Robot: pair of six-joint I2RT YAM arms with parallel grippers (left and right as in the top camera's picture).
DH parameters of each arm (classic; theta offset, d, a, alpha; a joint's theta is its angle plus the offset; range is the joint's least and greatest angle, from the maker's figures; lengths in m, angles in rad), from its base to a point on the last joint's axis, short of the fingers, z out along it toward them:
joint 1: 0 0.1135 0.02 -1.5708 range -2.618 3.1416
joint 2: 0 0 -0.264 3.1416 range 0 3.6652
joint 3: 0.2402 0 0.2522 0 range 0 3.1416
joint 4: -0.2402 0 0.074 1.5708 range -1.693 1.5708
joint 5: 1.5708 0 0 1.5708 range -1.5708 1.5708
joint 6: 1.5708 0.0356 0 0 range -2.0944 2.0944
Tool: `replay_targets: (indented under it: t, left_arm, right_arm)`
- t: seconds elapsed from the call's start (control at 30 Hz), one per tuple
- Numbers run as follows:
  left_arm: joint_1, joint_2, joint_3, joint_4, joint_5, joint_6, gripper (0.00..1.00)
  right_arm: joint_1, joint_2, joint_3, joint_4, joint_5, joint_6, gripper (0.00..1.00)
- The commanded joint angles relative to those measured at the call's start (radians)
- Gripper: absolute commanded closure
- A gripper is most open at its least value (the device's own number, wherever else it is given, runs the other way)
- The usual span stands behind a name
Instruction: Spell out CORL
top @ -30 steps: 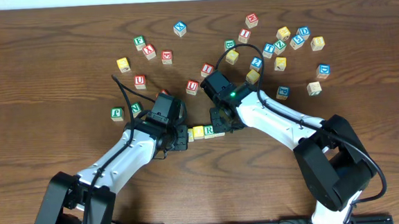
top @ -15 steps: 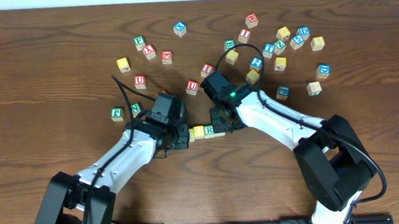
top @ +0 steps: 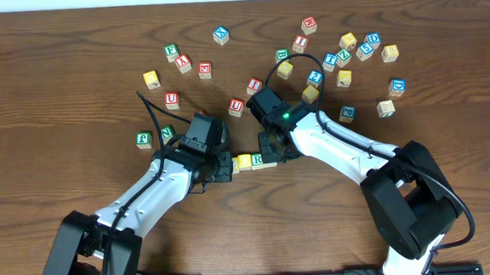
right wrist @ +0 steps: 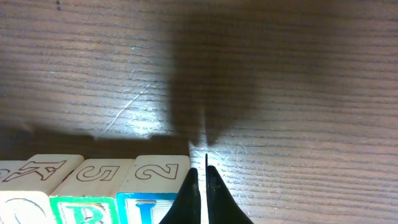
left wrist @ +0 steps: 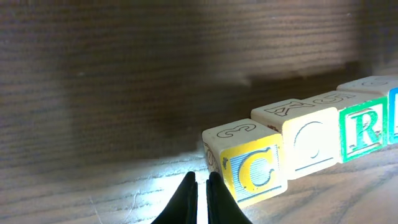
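Change since 1 second ago: none you can see; arms and row sit as before. Stock: 4 cubes touching in 1 row on the table [top: 55, 98], namely 1 yellow C cube [left wrist: 252, 171], 1 O cube [left wrist: 314, 143], 1 green R cube [left wrist: 367, 129] and 1 blue L cube [right wrist: 146, 208]. 2 grippers, jaws pressed together and empty: left gripper [left wrist: 202, 186] just beside C, right gripper [right wrist: 199, 183] just beside L.

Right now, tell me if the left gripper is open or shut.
Shut. The left gripper shows its fingertips almost together with nothing between them, beside the C block.
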Motion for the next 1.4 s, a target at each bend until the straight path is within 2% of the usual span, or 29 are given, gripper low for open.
replay_targets:
  t: [0.0, 0.93, 1.37]
  left_arm:
    - [-0.002, 0.004, -0.007, 0.01, 0.02, -0.006, 0.93]
    - [-0.002, 0.004, -0.007, 0.036, 0.02, -0.013, 0.92]
    - [-0.002, 0.004, -0.007, 0.002, 0.019, -0.013, 0.93]
  right_arm:
    - [0.007, 0.005, -0.006, -0.001, 0.002, 0.017, 0.99]
    - [0.026, 0.005, -0.006, -0.001, 0.002, 0.024, 0.99]
    - [0.011, 0.005, -0.006, 0.022, 0.03, 0.024, 0.99]
